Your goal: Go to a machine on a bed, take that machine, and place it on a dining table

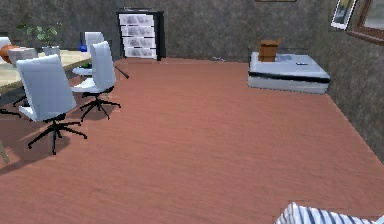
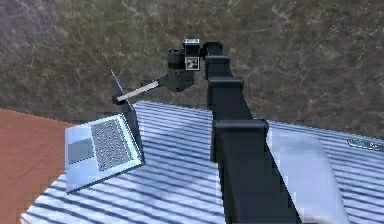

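Observation:
An open laptop (image 2: 103, 152), grey with a pale keyboard, hangs tilted at the far end of my gripper (image 2: 124, 97), lifted off the striped bed (image 2: 190, 150) below it, so the gripper holds the laptop. The dark arm (image 2: 240, 150) rises from the arm side view's bottom edge over the bed. The dining table (image 1: 12, 72), light wood, stands at the forward view's left edge with white wheeled chairs (image 1: 45, 95) around it.
A corner of the striped bed (image 1: 322, 213) shows at the forward view's bottom right. A low white mattress (image 1: 288, 72) bearing a brown box (image 1: 269, 49) lies at the back right. A black and white drawer cabinet (image 1: 140, 35) stands against the far wall. Open red-brown floor (image 1: 200, 140) lies between.

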